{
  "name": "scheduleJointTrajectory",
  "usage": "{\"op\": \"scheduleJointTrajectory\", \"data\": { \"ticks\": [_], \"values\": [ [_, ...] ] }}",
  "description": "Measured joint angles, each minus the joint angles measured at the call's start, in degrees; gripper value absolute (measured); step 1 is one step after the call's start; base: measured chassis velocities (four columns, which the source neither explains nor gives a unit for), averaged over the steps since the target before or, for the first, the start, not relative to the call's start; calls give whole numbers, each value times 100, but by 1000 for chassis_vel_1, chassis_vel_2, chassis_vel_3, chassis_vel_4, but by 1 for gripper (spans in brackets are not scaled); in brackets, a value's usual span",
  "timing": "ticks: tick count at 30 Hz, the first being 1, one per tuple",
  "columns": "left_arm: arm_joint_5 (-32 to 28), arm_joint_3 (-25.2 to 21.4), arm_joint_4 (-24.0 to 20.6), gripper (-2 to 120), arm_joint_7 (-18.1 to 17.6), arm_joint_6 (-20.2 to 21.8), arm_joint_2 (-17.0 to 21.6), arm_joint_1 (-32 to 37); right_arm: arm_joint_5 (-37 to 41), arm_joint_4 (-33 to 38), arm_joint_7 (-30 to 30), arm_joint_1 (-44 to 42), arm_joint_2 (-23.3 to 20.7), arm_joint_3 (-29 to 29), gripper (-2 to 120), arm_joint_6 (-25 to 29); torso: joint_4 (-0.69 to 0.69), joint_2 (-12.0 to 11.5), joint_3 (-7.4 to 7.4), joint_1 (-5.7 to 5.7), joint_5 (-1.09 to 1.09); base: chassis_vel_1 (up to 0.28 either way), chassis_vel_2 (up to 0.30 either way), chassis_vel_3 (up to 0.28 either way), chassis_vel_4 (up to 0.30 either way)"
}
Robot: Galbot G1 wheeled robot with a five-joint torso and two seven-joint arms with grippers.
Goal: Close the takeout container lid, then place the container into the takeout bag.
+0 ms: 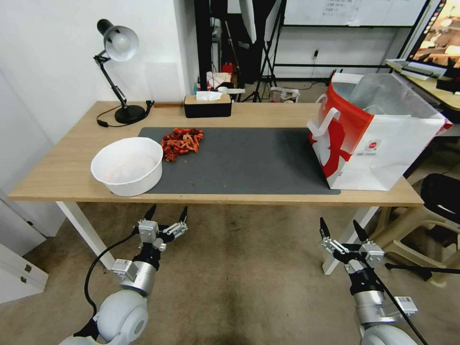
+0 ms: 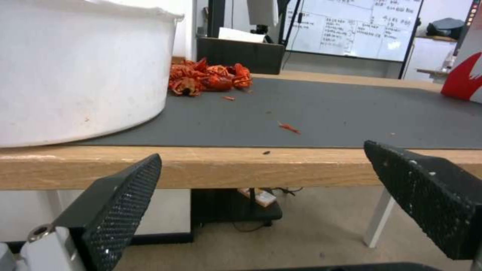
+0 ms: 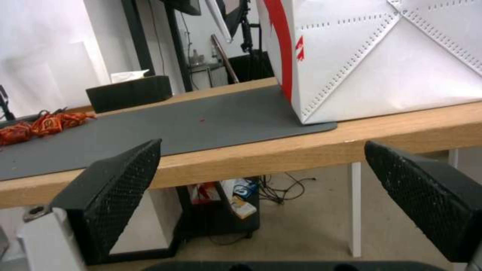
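One takeout bag (image 1: 383, 139), one white bowl (image 1: 128, 165) and one red heap (image 1: 182, 142) sit on the bench (image 1: 57, 167). Two claws, left claw (image 1: 166, 212) and right claw (image 1: 341, 227), hang below its edge, both wide open and empty.

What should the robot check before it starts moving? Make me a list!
1. Left gripper open and holding nothing, in front of the table edge: ok.
2. Right gripper open and holding nothing, in front of the table edge: ok.
3. Takeout bag upright on the table, top open: ok.
4. Clear berry container found: not ok, the pictures show none on the table.
5. Grey mat free in the middle: ok; the white bowl and red crayfish pile sit at its left end.
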Motion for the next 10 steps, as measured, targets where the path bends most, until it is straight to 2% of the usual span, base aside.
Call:
{"op": "scheduleJointTrajectory", "data": {
  "ticks": [10],
  "values": [
    [-2, 1, -2, 100, -6, 6, 1, -2, 5, 5, 3, 7, -6, 0, 100, -6, 0, -1, 0, 0, 0, 0, 0, 0, 0]
  ]
}}
